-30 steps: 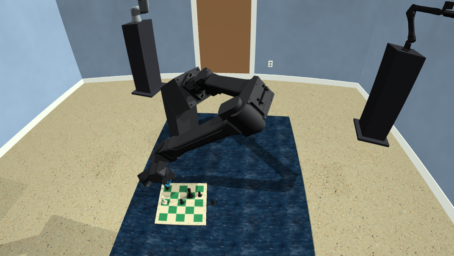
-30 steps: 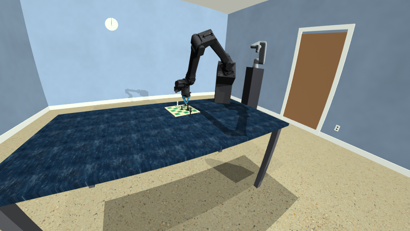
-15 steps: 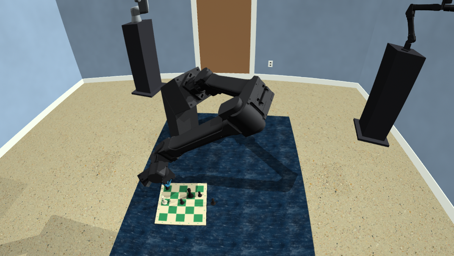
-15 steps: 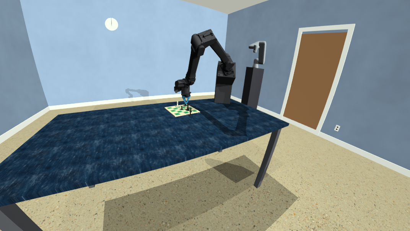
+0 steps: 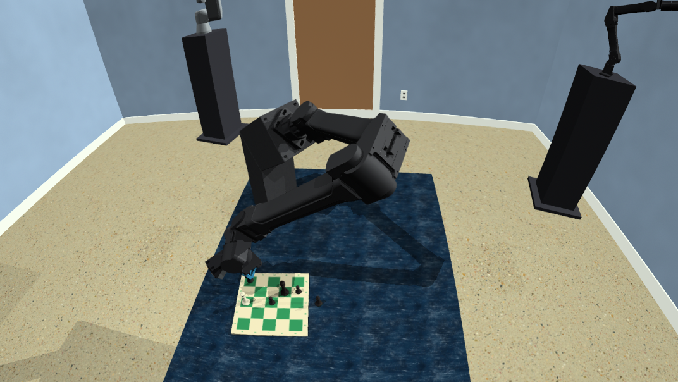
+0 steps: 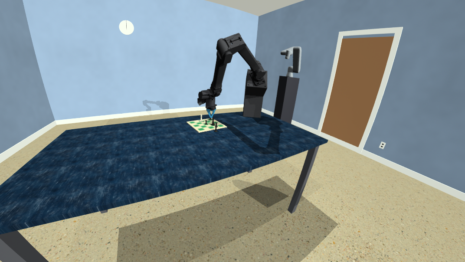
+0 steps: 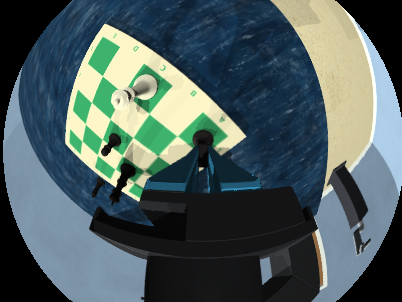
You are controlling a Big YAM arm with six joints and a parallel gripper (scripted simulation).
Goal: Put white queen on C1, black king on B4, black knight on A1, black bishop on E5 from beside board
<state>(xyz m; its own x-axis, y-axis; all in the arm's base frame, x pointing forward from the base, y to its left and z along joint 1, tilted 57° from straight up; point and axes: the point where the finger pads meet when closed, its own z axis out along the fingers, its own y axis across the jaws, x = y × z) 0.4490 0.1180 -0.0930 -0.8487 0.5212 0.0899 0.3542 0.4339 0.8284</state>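
Single black arm (image 5: pixel 303 199), base pedestal at the far side of the bench. Upper link rises steeply to a high elbow, forearm drops down toward the near left. Wrist bent so the hand (image 5: pixel 250 273) points straight down. Blue fingers angle in to a narrow V, almost together, clamped on the top of a small black piece (image 7: pixel 201 139). In the wrist view, the fingers are nearly vertical, tips meeting.

The arm (image 5: pixel 303 203) is matte black with boxy, rounded links, its pincer (image 5: pixel 250 273) tipped with blue fingers.
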